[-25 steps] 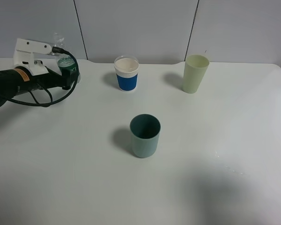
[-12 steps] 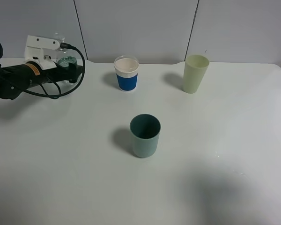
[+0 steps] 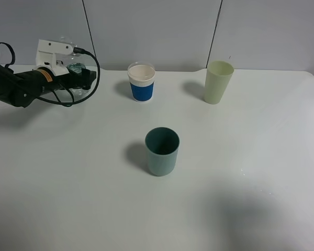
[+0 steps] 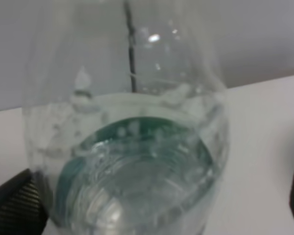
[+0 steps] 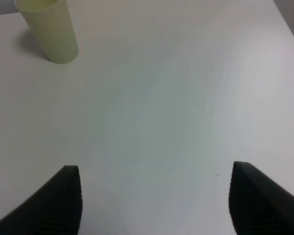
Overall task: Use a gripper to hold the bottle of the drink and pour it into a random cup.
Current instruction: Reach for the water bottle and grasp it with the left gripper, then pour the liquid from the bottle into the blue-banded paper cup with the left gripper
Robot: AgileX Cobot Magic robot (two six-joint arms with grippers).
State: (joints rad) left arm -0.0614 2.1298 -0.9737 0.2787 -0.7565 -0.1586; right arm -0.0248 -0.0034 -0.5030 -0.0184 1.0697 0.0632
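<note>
Grasp not yet made, by my reading. The left gripper hangs low near the back left corner of the table, jaws spread wide. The bottle of the drink stands between them, upright as far as I can tell. In the left wrist view one fingertip sits right against the bottle's wall, while the other shows bare table between itself and the plastic, so nothing is pinched. Clear liquid fills the lower part; whether a cap is on I cannot tell. The blue-banded cup stands along the back edge, near the bottle but apart from it. The teal cup is mid-table, and the pale green cup is further along the back edge toward the right corner. The right gripper hovers over bare table with the pale green cup in its view, jaws spread, nothing between them. To do this step well, shift sideways first so the bottle sits centred; otherwise the near pad may shove it over as the jaws close. Close on the labelled body, below the shoulder. Squeeze lightly, since thin plastic likely buckles and could push liquid up. Then lift straight, and hold the bottle level until its mouth is over the cup's rim.
</note>
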